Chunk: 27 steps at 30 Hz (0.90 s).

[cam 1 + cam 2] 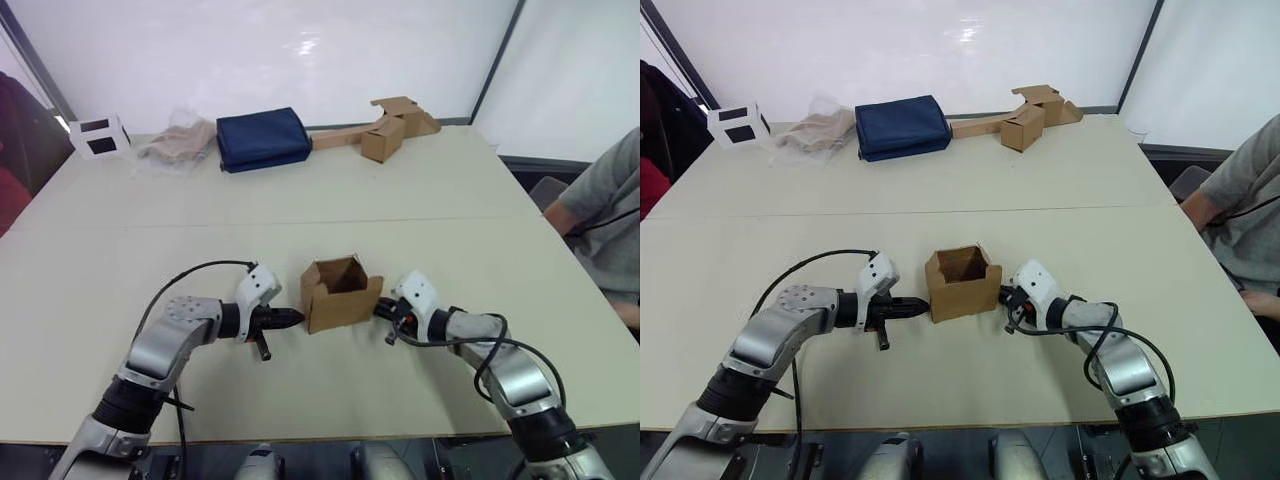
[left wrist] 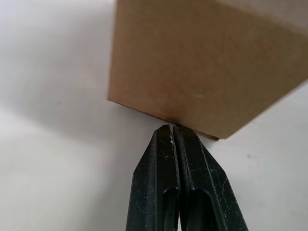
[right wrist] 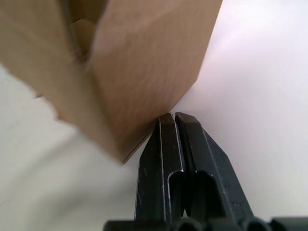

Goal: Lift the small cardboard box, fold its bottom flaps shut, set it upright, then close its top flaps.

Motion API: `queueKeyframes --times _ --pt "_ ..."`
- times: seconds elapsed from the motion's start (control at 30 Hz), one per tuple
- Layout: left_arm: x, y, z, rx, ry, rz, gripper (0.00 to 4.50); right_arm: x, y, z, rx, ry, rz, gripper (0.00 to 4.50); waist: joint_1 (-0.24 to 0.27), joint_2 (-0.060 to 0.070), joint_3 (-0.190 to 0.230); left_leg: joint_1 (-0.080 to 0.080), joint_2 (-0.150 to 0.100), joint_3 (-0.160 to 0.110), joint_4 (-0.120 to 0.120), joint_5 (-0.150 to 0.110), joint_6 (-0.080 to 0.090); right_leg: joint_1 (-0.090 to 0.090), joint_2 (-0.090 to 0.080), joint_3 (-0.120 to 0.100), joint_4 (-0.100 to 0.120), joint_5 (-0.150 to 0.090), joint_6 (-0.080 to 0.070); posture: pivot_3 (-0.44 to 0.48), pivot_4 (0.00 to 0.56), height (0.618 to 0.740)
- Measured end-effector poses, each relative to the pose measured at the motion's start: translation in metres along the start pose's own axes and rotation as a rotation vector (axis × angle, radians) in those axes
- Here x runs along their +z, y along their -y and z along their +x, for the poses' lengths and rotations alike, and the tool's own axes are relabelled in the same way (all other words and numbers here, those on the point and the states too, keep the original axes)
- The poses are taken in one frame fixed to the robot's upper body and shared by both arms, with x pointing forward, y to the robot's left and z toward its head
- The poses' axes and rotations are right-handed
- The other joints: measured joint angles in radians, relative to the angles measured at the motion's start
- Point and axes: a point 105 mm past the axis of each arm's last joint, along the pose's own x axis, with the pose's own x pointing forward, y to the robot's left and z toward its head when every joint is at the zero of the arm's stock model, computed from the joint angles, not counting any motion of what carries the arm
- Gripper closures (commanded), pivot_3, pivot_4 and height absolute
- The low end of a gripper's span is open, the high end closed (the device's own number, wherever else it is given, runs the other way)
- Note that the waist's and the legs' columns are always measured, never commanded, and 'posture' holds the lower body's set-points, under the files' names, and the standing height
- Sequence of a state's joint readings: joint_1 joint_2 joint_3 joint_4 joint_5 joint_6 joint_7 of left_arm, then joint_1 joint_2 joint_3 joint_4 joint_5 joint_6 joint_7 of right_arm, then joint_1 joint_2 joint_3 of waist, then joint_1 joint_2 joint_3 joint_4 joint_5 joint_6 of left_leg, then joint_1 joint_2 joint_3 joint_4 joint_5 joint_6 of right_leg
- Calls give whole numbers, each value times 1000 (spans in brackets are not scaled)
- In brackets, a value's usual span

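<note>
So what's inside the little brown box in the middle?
The small cardboard box is open on top; only its brown inner walls show. Its floor is hidden by the near wall.

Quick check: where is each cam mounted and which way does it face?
Left eye: head, facing down over the table; both arms, small cardboard box between tools.
Right eye: same scene, shifted sideways.
Left wrist: along shut left tool at the box wall.
Right wrist: along shut right tool at the box corner.
All four share the box.
</note>
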<state>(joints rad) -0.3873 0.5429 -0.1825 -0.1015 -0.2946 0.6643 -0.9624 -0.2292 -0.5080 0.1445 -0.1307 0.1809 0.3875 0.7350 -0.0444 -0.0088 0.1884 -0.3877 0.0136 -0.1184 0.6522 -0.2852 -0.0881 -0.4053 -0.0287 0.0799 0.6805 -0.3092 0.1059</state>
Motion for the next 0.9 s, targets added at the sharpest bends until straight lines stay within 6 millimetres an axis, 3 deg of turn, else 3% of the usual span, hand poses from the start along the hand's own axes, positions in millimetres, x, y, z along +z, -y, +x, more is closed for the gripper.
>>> queueKeyframes --times 0.77,0.9 --pt "-1 -7 -3 33 -1 6 4455 -1 -18 -10 72 -45 3 4500 1 0 0 0 0 0 0 0 0 0 0 0 -1 0 0 0 150 740" --pt "-6 -18 -22 55 -66 49 4455 -1 -10 -19 42 -55 -7 4500 0 0 0 0 0 0 -1 0 0 0 1 0 0 0 0 0 150 740"
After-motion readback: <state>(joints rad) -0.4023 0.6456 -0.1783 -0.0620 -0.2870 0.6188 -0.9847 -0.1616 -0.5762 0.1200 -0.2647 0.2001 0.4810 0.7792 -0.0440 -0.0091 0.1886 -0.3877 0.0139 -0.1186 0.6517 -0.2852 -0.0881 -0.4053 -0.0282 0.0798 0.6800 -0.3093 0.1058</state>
